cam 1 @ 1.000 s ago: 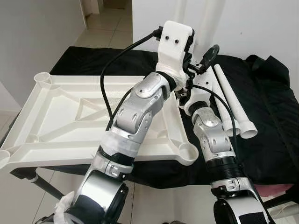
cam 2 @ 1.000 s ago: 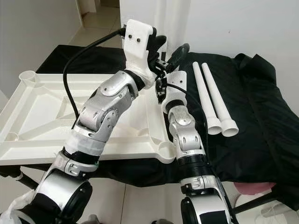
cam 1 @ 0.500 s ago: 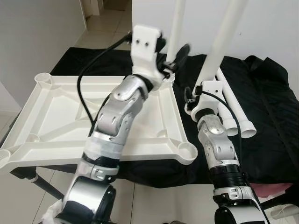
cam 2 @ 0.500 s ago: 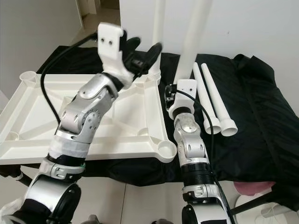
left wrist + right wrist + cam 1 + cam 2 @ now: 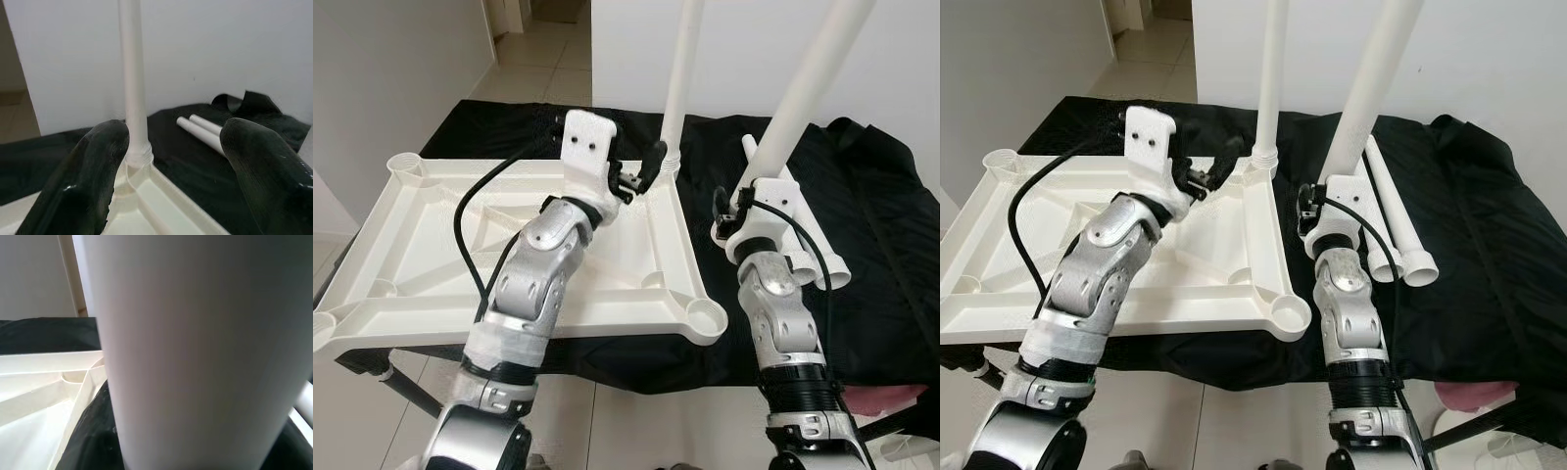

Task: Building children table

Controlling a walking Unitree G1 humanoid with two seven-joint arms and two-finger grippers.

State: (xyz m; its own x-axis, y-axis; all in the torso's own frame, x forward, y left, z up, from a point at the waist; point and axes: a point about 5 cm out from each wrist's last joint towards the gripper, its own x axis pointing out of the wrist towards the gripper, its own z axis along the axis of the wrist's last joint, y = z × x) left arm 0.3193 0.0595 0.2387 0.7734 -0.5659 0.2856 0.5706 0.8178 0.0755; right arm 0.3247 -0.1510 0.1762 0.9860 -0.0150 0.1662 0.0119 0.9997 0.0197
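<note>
A white plastic tabletop (image 5: 421, 255) lies upside down on a black cloth. One white table leg (image 5: 683, 69) stands upright in its far right corner socket. My left gripper (image 5: 641, 176) is open just to the left of that leg's base, touching nothing; the left wrist view shows the leg (image 5: 133, 88) beyond the spread fingers (image 5: 93, 171). My right gripper (image 5: 749, 191) is shut on a second leg (image 5: 813, 78), held tilted above the cloth to the right of the tabletop. This leg (image 5: 195, 347) is close up in the right wrist view.
Two more white legs (image 5: 1396, 230) lie side by side on the black cloth (image 5: 891, 274), right of my right arm. Open corner sockets sit at the near right (image 5: 707, 318) and far left (image 5: 403, 166) of the tabletop. A white wall stands close behind.
My left arm has come down from high beside the upright leg to its base, fingers open. The right arm has shifted right and nearer, with its leg tilted.
</note>
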